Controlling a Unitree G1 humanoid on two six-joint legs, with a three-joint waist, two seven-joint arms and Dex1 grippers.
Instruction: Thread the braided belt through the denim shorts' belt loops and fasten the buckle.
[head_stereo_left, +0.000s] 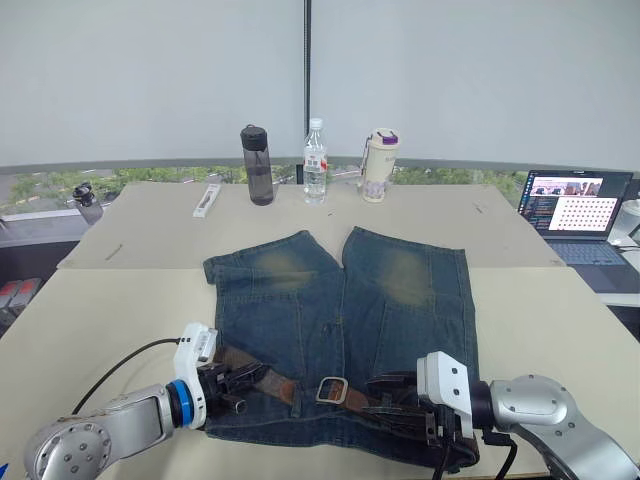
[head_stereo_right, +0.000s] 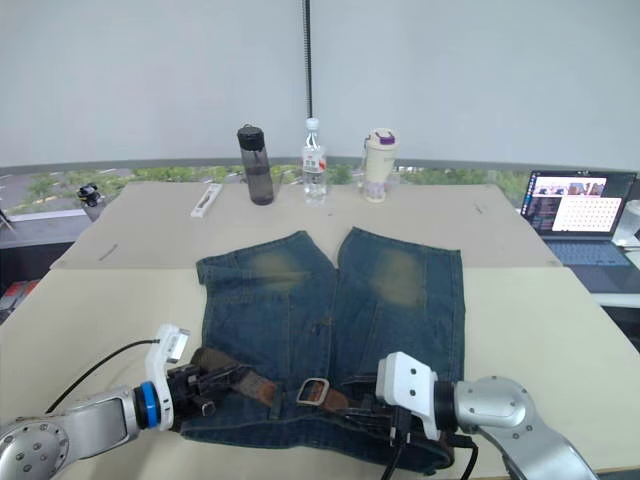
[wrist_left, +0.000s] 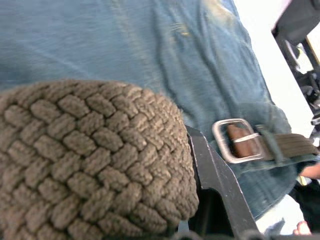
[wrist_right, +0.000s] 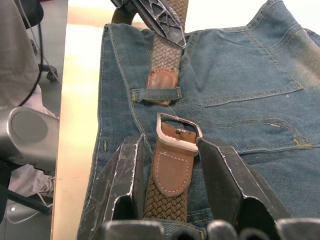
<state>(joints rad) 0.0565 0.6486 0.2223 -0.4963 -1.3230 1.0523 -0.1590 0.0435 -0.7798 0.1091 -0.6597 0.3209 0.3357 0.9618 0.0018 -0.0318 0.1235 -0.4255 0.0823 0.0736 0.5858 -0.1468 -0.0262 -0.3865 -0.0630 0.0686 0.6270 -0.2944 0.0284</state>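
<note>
From the head camera, you see the denim shorts (head_stereo_left: 340, 330) lying flat on the table (head_stereo_left: 90, 310), legs pointing away from you and the waistband nearest you. The braided belt (head_stereo_left: 290, 383) runs side to side along that waistband, with the buckle (head_stereo_left: 332, 390) near the middle. Your left gripper (head_stereo_left: 232, 385) sits at the belt's left end, and your right gripper (head_stereo_left: 400, 400) sits just right of the buckle.

In the left wrist view, the woven belt (wrist_left: 95, 160) lies right against your left finger (wrist_left: 220, 185), and that gripper is clenched on the belt.

In the right wrist view, your right gripper (wrist_right: 167, 170) is partly open, one finger on each side of the belt, gripping nothing. The belt's leather tip (wrist_right: 160, 80) sits at a belt loop (wrist_right: 156, 93).
</note>
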